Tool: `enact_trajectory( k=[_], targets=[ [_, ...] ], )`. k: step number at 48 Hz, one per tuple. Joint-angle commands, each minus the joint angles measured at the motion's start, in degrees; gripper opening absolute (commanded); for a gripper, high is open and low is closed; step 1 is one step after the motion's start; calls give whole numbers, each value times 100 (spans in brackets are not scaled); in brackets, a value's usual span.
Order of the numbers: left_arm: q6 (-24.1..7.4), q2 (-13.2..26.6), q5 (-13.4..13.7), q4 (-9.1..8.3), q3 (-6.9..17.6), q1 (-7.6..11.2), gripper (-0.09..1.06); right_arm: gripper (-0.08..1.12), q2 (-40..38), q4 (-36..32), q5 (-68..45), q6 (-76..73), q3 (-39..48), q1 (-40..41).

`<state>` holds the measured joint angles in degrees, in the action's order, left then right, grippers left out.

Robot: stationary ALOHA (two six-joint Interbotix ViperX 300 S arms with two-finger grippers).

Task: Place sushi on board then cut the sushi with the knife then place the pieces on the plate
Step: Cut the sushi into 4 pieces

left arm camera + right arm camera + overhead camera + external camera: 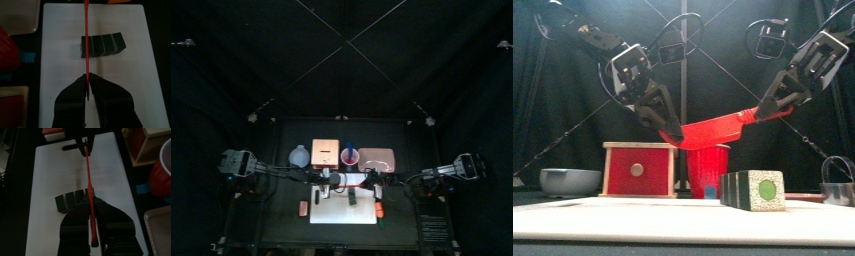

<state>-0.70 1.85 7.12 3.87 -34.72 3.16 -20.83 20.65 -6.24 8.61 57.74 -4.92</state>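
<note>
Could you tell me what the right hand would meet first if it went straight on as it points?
Probably the white board, short of the left hand, gripping the far end of the red knife the right hand holds; depth is unclear.

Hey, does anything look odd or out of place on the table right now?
Both tools clamp the same red knife, left tool at one end, right tool at the other, holding it above the white board and sushi roll. Nothing looks spilled or damaged.
</note>
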Motion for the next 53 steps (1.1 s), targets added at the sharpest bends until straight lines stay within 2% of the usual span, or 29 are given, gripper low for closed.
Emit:
enact_trajectory(
  k=[1, 8, 22, 53],
  targets=[
    [18, 9, -44, -9, 185, 97, 51, 40, 62, 141, -9, 9, -35, -79],
    [18, 132, -53, 0, 281, 185, 50, 40, 185, 334, 105, 9, -26, -132],
    [9, 352, -44, 9, 492, 193, 50, 40, 237, 387, 299, 0, -18, -132],
    [9, 562, -44, 0, 580, 193, 50, 40, 237, 492, 378, -9, 185, -97]
  ],
)
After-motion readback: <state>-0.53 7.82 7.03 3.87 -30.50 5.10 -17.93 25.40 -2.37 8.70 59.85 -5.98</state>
